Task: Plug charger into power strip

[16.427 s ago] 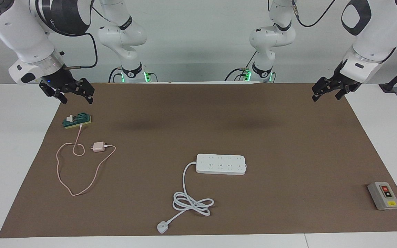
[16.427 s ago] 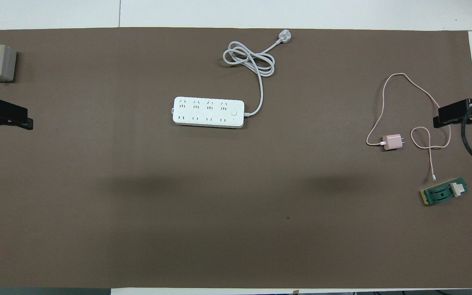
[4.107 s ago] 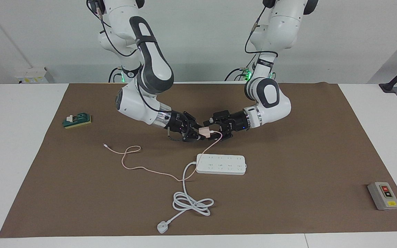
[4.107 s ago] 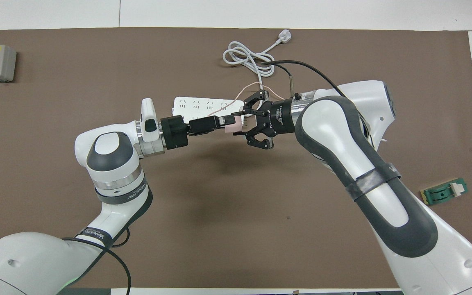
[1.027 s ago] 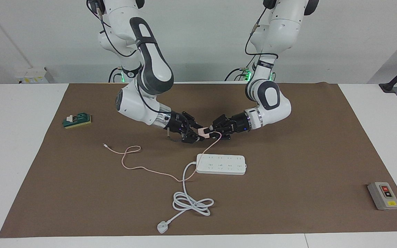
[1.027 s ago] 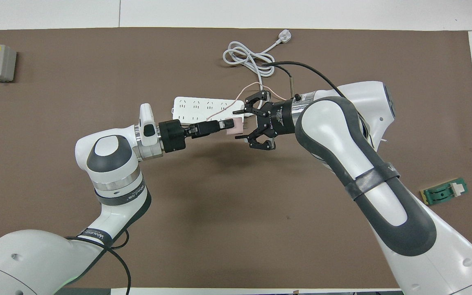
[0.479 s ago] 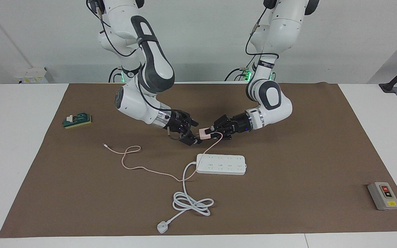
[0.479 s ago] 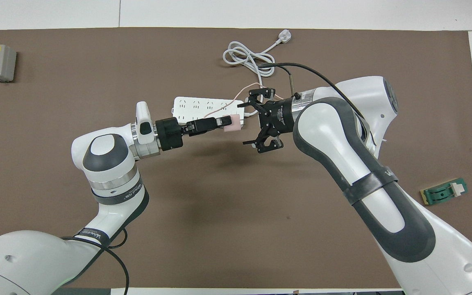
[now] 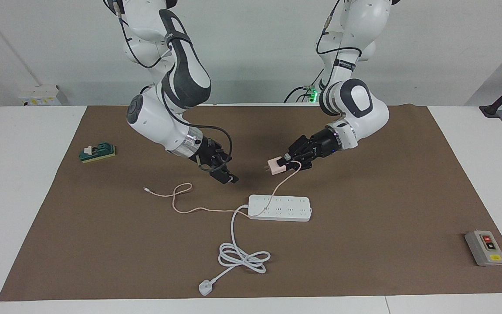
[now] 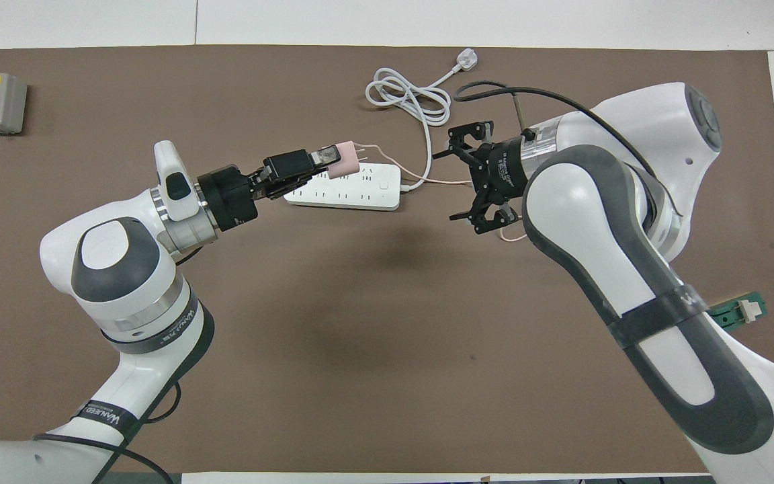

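Now the left end effector is clamped on the charger, which hangs in the air over the power strip at mid-bench — prongs want turning down and squaring over one socket pair before pressing. The right end effector, fingers apart and empty, hovers beside the strip. No containers are on the bench.

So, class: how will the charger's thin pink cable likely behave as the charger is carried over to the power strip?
The pink cable probably trails floppily: it sags from the charger, held in the left gripper, and lies in loose curves. It already drapes across the power strip, so it may cover sockets.
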`<state>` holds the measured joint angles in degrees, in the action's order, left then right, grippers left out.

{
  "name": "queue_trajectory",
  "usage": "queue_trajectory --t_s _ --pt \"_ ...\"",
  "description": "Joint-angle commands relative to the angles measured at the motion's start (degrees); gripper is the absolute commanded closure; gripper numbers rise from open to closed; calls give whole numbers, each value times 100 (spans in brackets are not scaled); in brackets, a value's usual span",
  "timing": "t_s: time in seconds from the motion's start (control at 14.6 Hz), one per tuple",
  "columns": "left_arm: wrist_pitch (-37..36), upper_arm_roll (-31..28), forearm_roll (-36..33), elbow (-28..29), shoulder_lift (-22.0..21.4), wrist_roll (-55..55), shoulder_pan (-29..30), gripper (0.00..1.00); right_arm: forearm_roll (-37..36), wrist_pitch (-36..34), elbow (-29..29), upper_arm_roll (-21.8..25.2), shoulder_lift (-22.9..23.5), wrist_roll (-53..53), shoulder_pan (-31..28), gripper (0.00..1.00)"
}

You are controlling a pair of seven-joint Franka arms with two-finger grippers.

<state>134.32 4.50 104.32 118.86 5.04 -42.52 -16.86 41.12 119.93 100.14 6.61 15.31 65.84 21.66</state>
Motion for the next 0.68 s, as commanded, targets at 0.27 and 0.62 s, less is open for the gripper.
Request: queue_trajectory --t_s 0.27,0.62 --pt "341 -80 -3158 -178 -687 2252 481 100 -1667 -383 -381 -20 -204 -1325 -381 0" --pt "-1841 -89 -6949 -1597 -812 5536 1175 100 -2608 -539 -599 -28 -327 -2907 -794 0"
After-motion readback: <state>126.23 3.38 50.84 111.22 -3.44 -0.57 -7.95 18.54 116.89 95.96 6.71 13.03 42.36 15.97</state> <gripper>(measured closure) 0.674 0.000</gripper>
